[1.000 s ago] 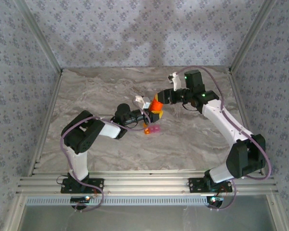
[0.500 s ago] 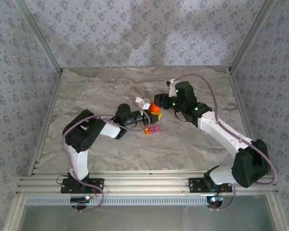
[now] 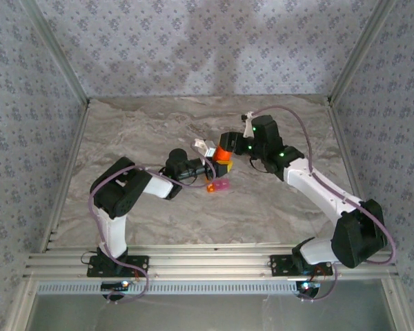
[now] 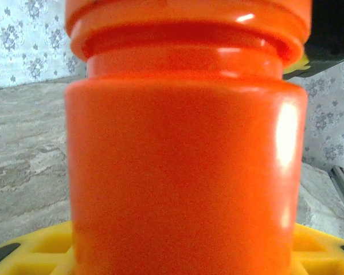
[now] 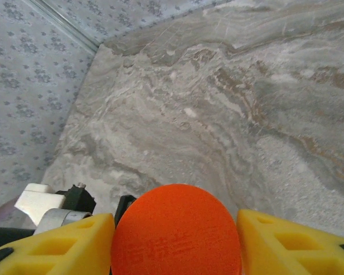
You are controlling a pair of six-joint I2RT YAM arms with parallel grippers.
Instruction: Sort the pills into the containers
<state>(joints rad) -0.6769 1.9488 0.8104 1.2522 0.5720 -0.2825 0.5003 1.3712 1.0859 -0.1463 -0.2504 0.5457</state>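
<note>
Notes, mine. Bottle (image 4: 183,160): glossy orange plastic, smooth, with bright highlights. Its cap (image 5: 176,232): matt, faint raised lettering. Right fingers (image 5: 286,240) beside the cap: matt yellow plastic. Worktop (image 3: 138,131) around the bottle: dull, marbled stone look. Containers (image 3: 218,185) near the bottle: translucent plastic.

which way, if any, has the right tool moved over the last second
Yes. The right tool has shifted left and nearer, away from the table far edge, and now straddles the cap of the orange bottle.
</note>
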